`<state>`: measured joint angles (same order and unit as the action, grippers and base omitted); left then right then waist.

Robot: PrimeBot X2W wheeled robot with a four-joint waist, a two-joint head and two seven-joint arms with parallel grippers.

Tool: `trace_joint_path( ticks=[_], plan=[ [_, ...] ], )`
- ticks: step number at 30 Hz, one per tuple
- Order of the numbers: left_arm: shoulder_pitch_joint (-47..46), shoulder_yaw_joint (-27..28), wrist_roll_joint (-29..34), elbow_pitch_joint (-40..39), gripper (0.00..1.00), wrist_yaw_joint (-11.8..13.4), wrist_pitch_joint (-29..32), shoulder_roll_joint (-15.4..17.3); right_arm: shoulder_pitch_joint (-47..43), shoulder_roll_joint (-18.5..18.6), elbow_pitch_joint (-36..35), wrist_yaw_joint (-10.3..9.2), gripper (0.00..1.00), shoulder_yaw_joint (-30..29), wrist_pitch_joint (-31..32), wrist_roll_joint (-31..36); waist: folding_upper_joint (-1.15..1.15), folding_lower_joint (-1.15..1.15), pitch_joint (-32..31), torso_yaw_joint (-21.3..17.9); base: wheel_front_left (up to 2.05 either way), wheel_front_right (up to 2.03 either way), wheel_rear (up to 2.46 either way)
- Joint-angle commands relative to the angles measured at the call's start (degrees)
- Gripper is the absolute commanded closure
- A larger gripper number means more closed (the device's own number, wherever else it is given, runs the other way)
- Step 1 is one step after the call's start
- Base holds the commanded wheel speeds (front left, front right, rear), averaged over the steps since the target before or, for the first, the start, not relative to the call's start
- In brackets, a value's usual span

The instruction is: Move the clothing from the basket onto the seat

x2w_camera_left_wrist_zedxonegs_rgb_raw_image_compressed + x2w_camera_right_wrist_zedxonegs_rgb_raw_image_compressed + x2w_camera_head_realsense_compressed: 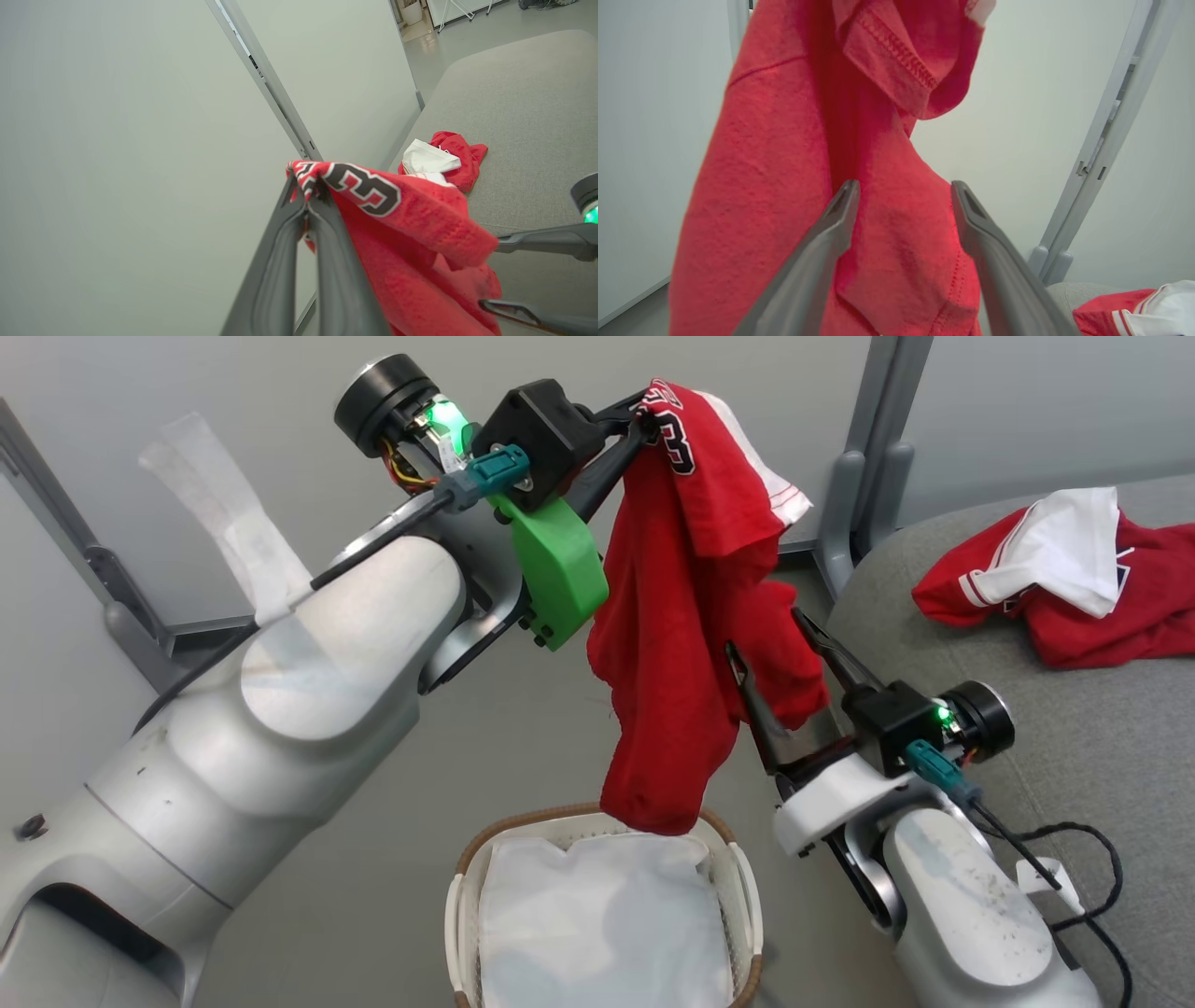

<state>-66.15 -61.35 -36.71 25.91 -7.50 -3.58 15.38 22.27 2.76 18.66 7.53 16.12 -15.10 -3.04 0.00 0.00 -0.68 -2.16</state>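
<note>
left gripper (642, 425): high above the basket (464, 887), fingers clamped on the top hem of the red garment (686, 616), by its number.
red garment: hangs over the basket, low end at the back rim, above the white cloth (597, 924) inside.
right gripper (766, 637): right of the basket, fingers spread either side of the hanging folds.
handling: pinch the lower fabric, the left letting go as the right closes, then carry it in the right alone, clear of the rim.
second red garment (1102, 607): far right of the basket, lying on the seat (1027, 747).
surroundings: grey woven cushion; pale floor (392, 775); wall panels (1027, 401) and grey posts (864, 476) behind the basket.
</note>
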Motion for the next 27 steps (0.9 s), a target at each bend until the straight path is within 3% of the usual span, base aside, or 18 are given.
trace_joint_path(
  ticks=[1,8,16,17,19,27],
  plan=[
    [0.5,-0.3,-0.3,-0.7,1.00,0.1,0.1,0.0,1.7,0.2,1.4,-0.08,0.00,0.7,-0.1,0.4,0.00,0.00,-0.1,0.2,0.00,0.00,0.00],
    [-0.2,-1.1,-0.4,-2.9,1.00,0.1,0.0,-0.5,10.3,0.2,12.2,-0.08,0.00,3.9,-0.1,2.5,0.00,0.00,-0.1,1.0,0.00,0.00,0.00],
    [-0.6,-1.4,-1.0,-3.3,1.00,0.1,-0.5,-0.5,19.7,0.2,27.3,-0.08,0.00,14.5,1.6,-1.6,0.00,0.00,0.2,1.7,0.00,0.00,0.00],
    [-0.5,-1.3,-1.2,-3.0,1.00,0.2,-0.6,-0.4,20.5,0.2,28.2,-0.08,0.62,15.3,1.5,-2.4,0.00,0.00,0.3,1.8,0.00,0.00,0.00],
    [0.0,-1.1,-1.5,-2.3,1.00,0.5,-0.5,0.1,21.4,0.2,29.5,-0.08,1.00,16.8,1.1,-4.6,0.00,0.00,0.4,1.9,0.00,0.00,0.00],
    [2.9,0.5,-3.9,2.4,1.00,1.5,-0.9,3.1,23.0,0.2,30.6,-0.08,1.00,18.9,0.0,-9.0,0.00,0.00,1.1,1.2,0.00,0.00,0.00]
  ],
)
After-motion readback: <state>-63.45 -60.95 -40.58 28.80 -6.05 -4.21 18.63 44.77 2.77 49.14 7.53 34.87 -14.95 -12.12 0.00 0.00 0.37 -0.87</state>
